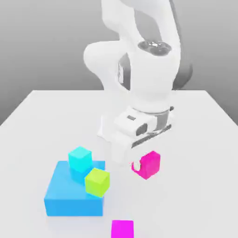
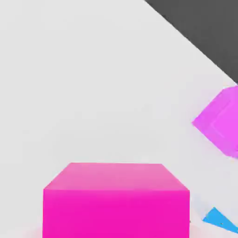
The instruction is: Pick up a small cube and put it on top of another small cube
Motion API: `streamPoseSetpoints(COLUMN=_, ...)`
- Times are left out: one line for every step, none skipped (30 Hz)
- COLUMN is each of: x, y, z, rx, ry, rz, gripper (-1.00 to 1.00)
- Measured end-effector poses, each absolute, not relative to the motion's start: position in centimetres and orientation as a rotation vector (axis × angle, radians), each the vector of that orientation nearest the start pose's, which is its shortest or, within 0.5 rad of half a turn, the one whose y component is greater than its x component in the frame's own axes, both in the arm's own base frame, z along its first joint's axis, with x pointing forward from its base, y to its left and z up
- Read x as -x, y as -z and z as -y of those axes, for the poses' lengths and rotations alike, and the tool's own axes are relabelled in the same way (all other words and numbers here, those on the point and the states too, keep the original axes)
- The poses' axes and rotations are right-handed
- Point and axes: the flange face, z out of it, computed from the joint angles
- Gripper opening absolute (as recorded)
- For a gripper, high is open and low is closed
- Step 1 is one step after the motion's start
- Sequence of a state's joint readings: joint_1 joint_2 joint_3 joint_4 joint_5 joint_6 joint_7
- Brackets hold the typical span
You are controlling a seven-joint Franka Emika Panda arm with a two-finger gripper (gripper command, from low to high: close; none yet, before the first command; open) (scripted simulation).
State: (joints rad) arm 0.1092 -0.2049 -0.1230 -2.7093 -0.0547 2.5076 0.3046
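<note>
Fingers: I read them as clamped together on the hot-pink cube; in the hand view that cube sits right up against the camera, squarely between where the fingers come down.
Held cube's place: it hangs directly under the hand, and to me it looks well clear of the worktop, a few cube-heights up.
Held cube's facing: it has no long axis, every side being alike; in the hand view one flat face looks straight at the camera, so the grip is square, not skewed.
Next nearest: the purpler magenta cube lies on the worktop a little way off from the fingers, toward the exterior view's near edge; in the hand view it sits off to one side, turned corner-on to the held cube.
Relation the move turns on: if that magenta cube is the base, I judge the carry runs from the fingers out toward it, and the held cube wants a twist to match its faces.
Farther off: the flat blue block lies beyond, carrying a cyan cube and a lime cube, well apart from the fingers.
</note>
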Motion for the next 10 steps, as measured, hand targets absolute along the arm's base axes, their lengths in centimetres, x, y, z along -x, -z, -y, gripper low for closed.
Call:
streamPoseSetpoints(x=-39.8, y=-30.2, z=2.8, rx=3.098, ry=0.002, rz=-0.540, gripper=-1.00)
streamPoseSetpoints(x=-39.6, y=-30.2, z=4.2, rx=3.082, ry=0.000, rz=-0.604, gripper=-1.00)
streamPoseSetpoints(x=-39.6, y=-29.6, z=4.9, rx=3.073, ry=-0.002, rz=-0.636, gripper=-1.00)
streamPoseSetpoints(x=-39.6, y=-28.6, z=5.2, rx=3.068, ry=-0.003, rz=-0.651, gripper=-1.00)
streamPoseSetpoints(x=-39.6, y=-27.5, z=5.4, rx=3.066, ry=-0.003, rz=-0.659, gripper=-1.00)
streamPoseSetpoints(x=-39.5, y=-26.4, z=5.5, rx=3.066, ry=-0.003, rz=-0.664, gripper=-1.00)
streamPoseSetpoints(x=-39.4, y=-25.4, z=5.6, rx=3.067, ry=-0.002, rz=-0.667, gripper=1.00)
streamPoseSetpoints(x=-39.4, y=-25.4, z=5.6, rx=3.067, ry=-0.002, rz=-0.667, gripper=1.00)
streamPoseSetpoints(x=-39.4, y=-25.4, z=5.6, rx=3.067, ry=-0.002, rz=-0.667, gripper=1.00)
streamPoseSetpoints(x=-39.4, y=-25.4, z=5.6, rx=3.067, ry=-0.002, rz=-0.667, gripper=1.00)
